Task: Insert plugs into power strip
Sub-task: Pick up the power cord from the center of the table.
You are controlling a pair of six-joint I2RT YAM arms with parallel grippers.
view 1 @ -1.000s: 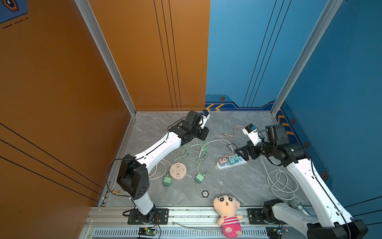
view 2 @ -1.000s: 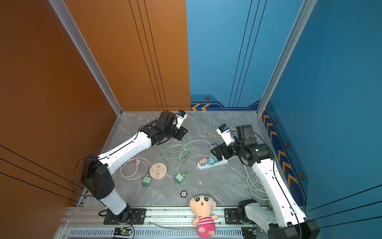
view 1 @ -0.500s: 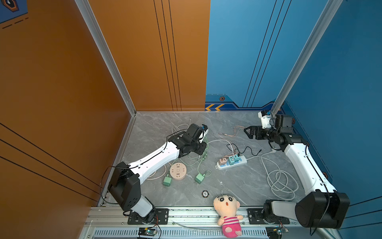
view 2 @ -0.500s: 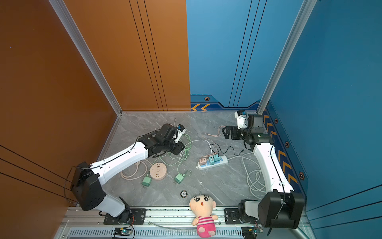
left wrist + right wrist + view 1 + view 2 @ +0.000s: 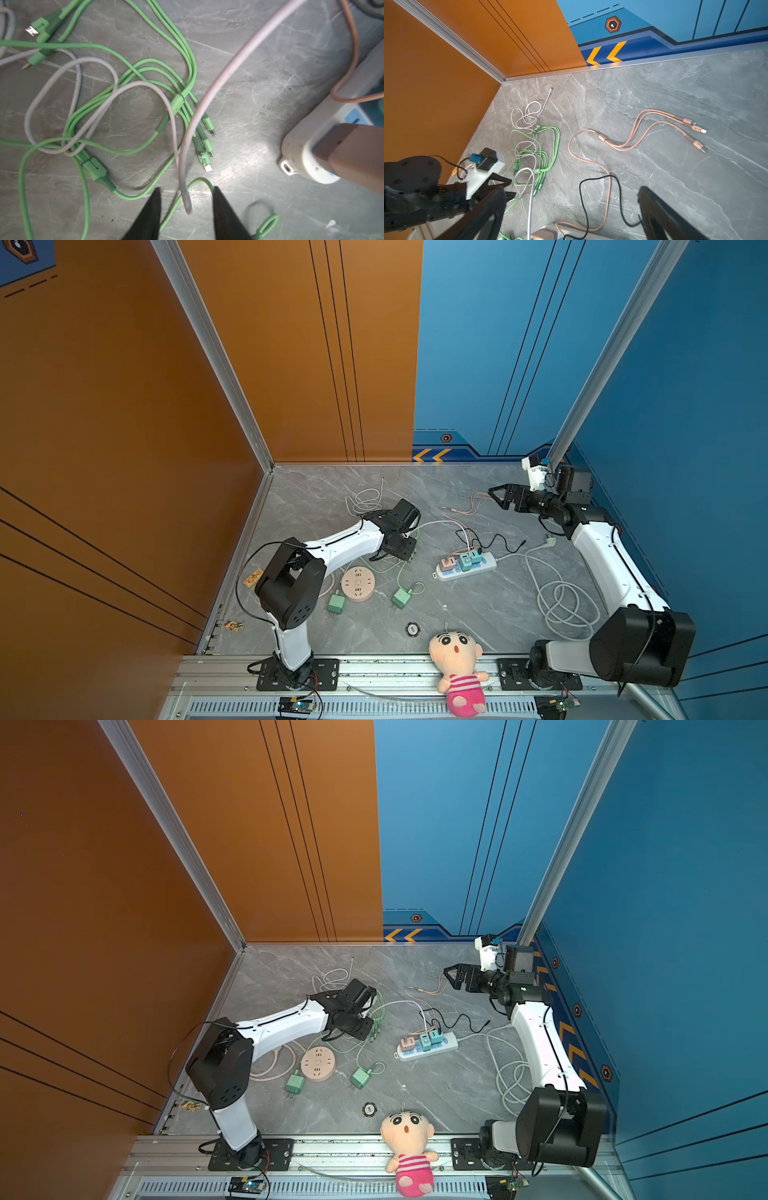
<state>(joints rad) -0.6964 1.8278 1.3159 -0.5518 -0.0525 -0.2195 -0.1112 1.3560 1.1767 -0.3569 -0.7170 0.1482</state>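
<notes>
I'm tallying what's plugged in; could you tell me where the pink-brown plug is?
In both top views, the pink-brown plug stands on the power strip, at its end toward the left arm, beside a teal plug.

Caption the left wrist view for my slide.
Left pincer open astride a pale cable, tangled green cables beyond, power strip beside.

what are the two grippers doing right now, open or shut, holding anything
left gripper: open, a pale cable runs loose between its fingers, not clamped
right gripper: wide open, holding nothing
</notes>
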